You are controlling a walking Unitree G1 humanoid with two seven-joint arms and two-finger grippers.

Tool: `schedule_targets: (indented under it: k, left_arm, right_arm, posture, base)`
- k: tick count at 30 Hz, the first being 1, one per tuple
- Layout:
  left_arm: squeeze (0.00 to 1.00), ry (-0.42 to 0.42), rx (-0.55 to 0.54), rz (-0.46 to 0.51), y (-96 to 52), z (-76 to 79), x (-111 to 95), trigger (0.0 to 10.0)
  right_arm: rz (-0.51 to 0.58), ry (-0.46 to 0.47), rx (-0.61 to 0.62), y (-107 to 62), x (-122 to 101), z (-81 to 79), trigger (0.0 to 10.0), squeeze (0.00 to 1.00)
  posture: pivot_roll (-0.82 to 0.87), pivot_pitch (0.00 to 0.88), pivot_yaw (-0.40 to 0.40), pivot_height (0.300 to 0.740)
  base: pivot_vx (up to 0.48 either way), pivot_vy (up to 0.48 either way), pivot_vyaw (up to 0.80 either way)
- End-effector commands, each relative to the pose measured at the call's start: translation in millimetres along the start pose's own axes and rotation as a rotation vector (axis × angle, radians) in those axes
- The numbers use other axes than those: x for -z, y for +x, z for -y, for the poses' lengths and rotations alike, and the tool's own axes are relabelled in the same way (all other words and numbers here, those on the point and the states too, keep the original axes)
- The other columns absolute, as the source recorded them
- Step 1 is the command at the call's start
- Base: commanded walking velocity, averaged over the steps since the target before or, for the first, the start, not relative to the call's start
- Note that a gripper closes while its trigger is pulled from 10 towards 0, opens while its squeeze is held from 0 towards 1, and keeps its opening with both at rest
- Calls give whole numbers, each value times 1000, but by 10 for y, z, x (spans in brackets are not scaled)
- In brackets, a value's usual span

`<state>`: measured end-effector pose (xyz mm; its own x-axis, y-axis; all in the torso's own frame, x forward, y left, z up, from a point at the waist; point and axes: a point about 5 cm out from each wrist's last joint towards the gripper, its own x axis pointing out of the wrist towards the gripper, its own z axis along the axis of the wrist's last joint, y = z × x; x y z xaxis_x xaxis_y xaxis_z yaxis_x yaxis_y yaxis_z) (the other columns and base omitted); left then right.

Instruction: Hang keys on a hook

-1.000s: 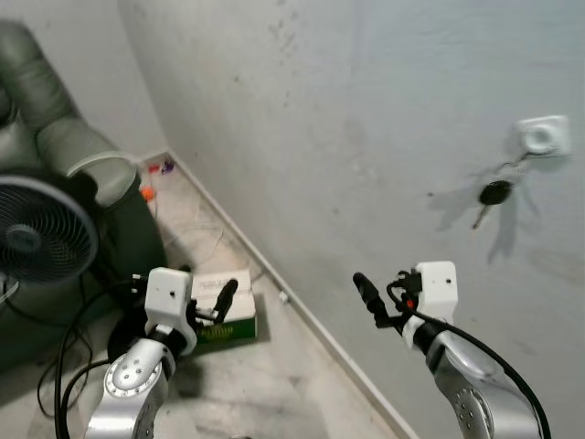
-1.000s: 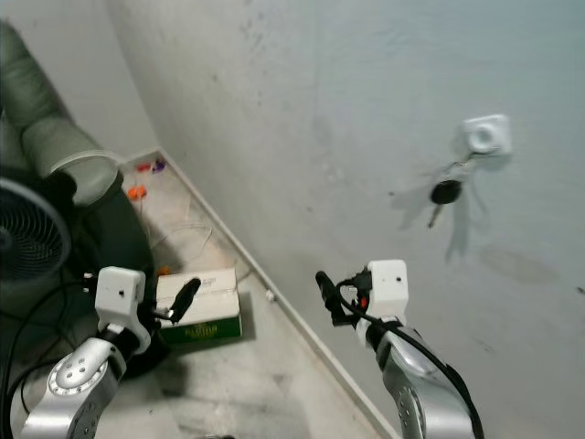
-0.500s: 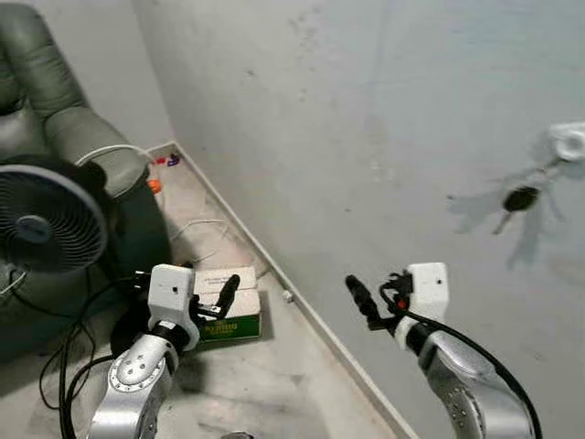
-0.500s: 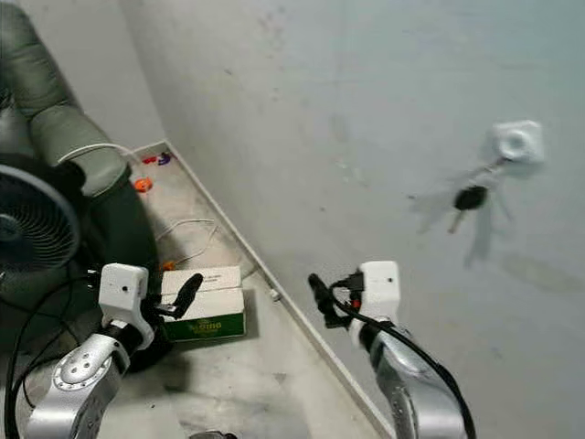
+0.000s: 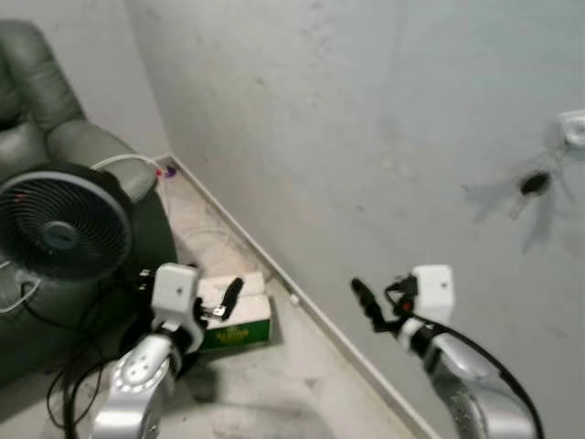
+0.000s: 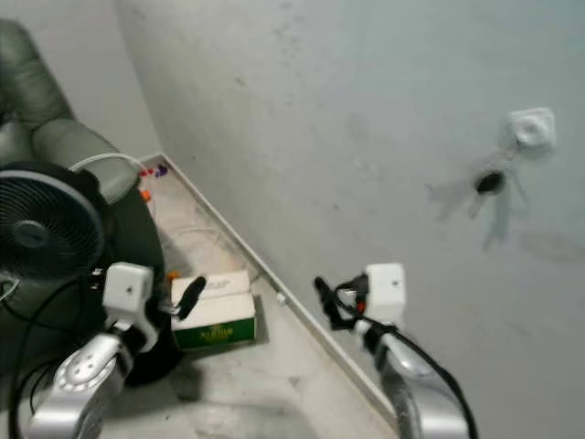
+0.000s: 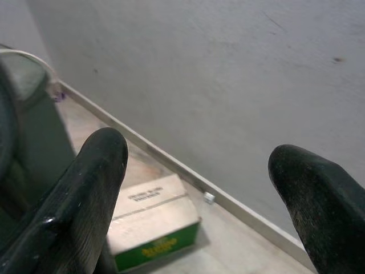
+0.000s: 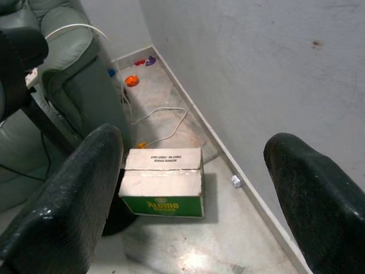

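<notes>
A bunch of keys [image 5: 534,185] with a black fob hangs from a white hook [image 6: 531,128] high on the grey wall, at the right. Both arms are held low and well below the keys. My right gripper [image 5: 366,302] is open and points toward the wall's foot, with nothing between its fingers [image 8: 85,188]. My left gripper [image 5: 230,294] is also open and holds nothing, its fingers [image 7: 85,194] spread over the floor near a cardboard box.
A white and green cardboard box [image 5: 236,315] lies on the floor by the skirting board. A black fan [image 5: 64,233] stands at the left before a green armchair [image 5: 37,110], with cables [image 8: 162,117] trailing and small toys [image 8: 132,80] in the corner.
The whole picture has shifted as the camera moved; the keys and hook now sit further right and higher. Both grippers stay open and low.
</notes>
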<state>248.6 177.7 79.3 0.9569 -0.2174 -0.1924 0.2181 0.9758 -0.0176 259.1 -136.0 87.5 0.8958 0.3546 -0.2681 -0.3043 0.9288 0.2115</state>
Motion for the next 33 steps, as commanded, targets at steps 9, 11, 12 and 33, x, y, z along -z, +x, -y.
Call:
schedule_targets:
  k: [9, 11, 12, 33]
  left_arm:
    - [0, -6, 20, 25, 58, 100, -59, 10000]
    - [0, 5, 17, 34, 63, 103, -84, 10000]
    - [0, 3, 16, 52, 68, 120, -116, 10000]
    - [0, -48, 8, 42, 108, 159, -129, 10000]
  right_arm:
    - [4, -9, 47, -53, -31, 127, 10000, 0]
    - [14, -16, 55, -67, -58, 137, 10000, 0]
    - [27, -24, 59, -83, -90, 143, 10000, 0]
    - [69, -70, 55, -28, -211, 108, 10000, 0]
  posture:
    - [6, 62, 9, 740]
    - [6, 62, 9, 740]
    - [4, 61, 8, 740]
    - [-3, 57, 10, 740]
  base:
    - [0, 464, 0]
    - [0, 0, 0]
    - [0, 0, 0]
    - [0, 0, 461]
